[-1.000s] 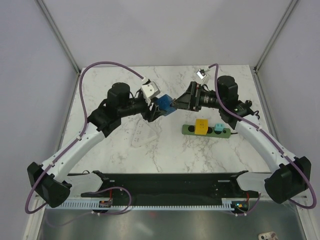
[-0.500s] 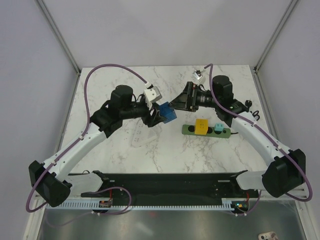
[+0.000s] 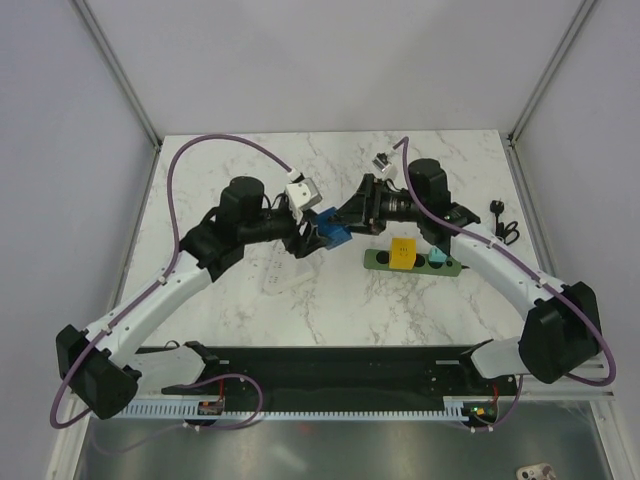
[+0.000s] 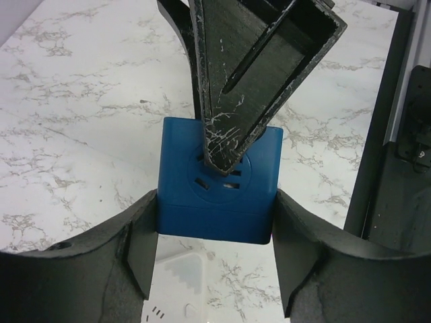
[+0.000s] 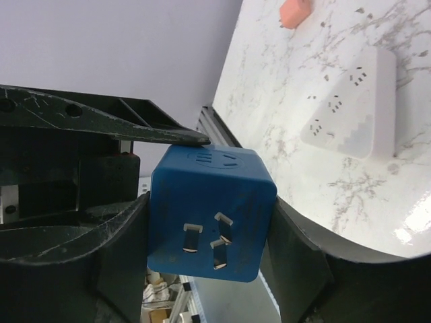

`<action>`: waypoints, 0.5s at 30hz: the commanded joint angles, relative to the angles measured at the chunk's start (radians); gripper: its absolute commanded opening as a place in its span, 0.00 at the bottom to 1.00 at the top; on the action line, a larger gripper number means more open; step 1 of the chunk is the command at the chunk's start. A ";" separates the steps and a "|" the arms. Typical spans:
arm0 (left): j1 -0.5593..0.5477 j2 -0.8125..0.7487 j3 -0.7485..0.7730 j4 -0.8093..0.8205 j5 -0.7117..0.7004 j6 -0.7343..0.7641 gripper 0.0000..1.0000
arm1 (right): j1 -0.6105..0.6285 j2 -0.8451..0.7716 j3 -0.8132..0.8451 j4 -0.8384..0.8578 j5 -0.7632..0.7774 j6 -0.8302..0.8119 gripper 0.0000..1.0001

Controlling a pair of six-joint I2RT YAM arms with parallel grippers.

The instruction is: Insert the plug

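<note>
Marble table [image 3: 330, 300]: plug [image 3: 403, 252] held in right tool [image 3: 342, 226].

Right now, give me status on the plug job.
Left tool and right tool both clamped on blue cube. Yellow plug on green strip, untouched. Teal plug beside it on the strip.

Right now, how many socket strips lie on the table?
2. The dark green strip lies right of centre, with the yellow plug sitting on it. The white strip lies flat left of centre. Another one may be hidden from these views.
</note>
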 commanded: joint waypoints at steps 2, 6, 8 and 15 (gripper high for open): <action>-0.002 -0.116 -0.038 0.130 -0.008 -0.092 0.71 | -0.001 -0.046 -0.082 0.421 -0.101 0.172 0.00; -0.002 -0.185 -0.075 0.177 -0.039 -0.104 0.83 | -0.009 -0.059 -0.165 0.768 -0.109 0.415 0.00; -0.001 -0.199 -0.076 0.188 -0.036 -0.112 0.85 | -0.009 -0.053 -0.200 0.940 -0.101 0.536 0.00; -0.002 -0.185 -0.050 0.216 0.056 -0.158 0.87 | -0.007 -0.002 -0.259 1.284 -0.095 0.780 0.00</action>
